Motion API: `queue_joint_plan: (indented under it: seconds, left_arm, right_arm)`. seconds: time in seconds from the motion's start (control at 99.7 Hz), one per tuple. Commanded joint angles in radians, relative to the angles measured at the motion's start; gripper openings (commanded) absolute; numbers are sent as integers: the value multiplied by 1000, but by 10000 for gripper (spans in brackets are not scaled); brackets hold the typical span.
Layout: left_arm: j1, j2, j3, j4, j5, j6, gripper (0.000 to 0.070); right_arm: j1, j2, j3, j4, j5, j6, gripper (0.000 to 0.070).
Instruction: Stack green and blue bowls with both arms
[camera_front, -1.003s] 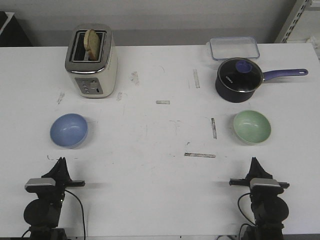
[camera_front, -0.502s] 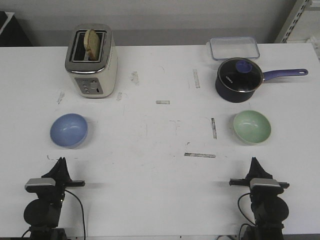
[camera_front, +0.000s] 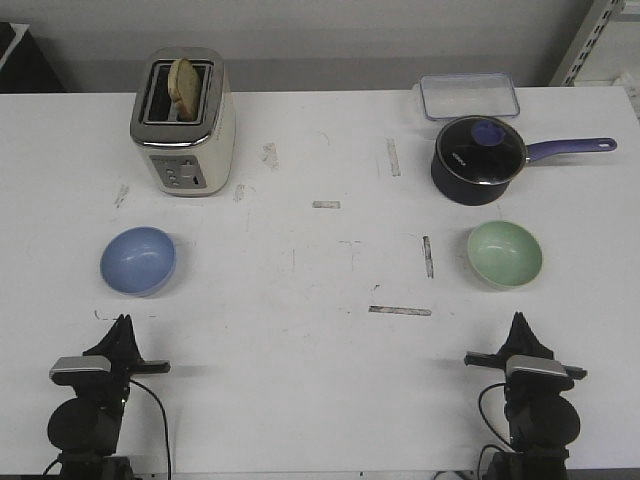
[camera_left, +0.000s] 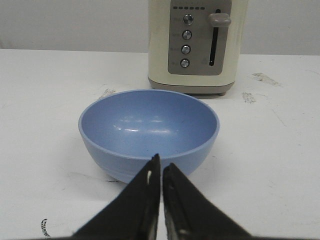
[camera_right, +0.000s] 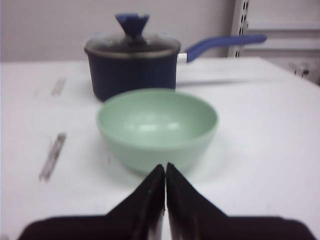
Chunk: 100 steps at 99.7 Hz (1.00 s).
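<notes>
Both arm bases are cut off at the table's (camera_front: 320, 300) near edge. White scuffed table, grey wall behind. Left gripper (camera_left: 161, 167) and right gripper (camera_right: 165, 172): tips pressed together, empty. Blue bowl (camera_front: 138, 260) near the left edge, green bowl (camera_front: 505, 254) near the right (apparently before the saucepan (camera_front: 480, 158)). Right gripper has shifted slightly rightward.

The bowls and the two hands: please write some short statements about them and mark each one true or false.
1. The blue bowl lies in front of the left hand. True.
2. The green bowl is stacked inside the blue bowl. False: they sit far apart on the table, unstacked.
3. The right hand is shut and holds nothing. True.
4. The green bowl stands nearest the toaster. False: it is near the saucepan.
5. The left hand grips the blue bowl's rim. False: it is shut, short of it.
</notes>
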Motion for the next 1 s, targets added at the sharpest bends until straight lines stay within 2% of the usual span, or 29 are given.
queue_joint_plan:
  seconds: [0.0,0.1,0.171,0.351,0.451,0.522,0.582,0.702,0.762,0.893,0.993]
  left_arm:
    - [0,-2,-21,11,2,-2,2]
    - [0,-2,-21,11,2,-2,2]
    - [0,-2,-21,11,2,-2,2]
    - [0,-1,-21,11,1,-1,2]
    - [0,-1,-21,10,2,-1,2]
    - [0,-1,-21,10,1,-1,2]
    - [0,-1,-21,10,1,-1,2]
    - [0,-1,-21,9,1,-1,2]
    - [0,-1,-21,6,2,-1,2]
    - [0,-1,-21,4,1,-1,2]
    - [0,-1,-21,4,2,-2,2]
  right_arm:
    - [-2,0,-1,114,0,14,0]
    - [-2,0,28,292,1,11,0]
    - [-2,14,99,302,12,-6,0]
    - [-2,202,386,179,5,-54,0]
    - [-2,374,581,50,-16,-61,1]
    - [-2,502,718,-62,-33,-61,28]
    - [-2,610,829,-157,-51,-61,107]
    - [-10,813,1022,-343,-74,-68,354]
    - [-21,907,1102,-436,-76,-77,454]
    - [-71,1084,1218,-587,-76,-100,597]
    - [-127,1185,1244,-637,-76,-157,618]
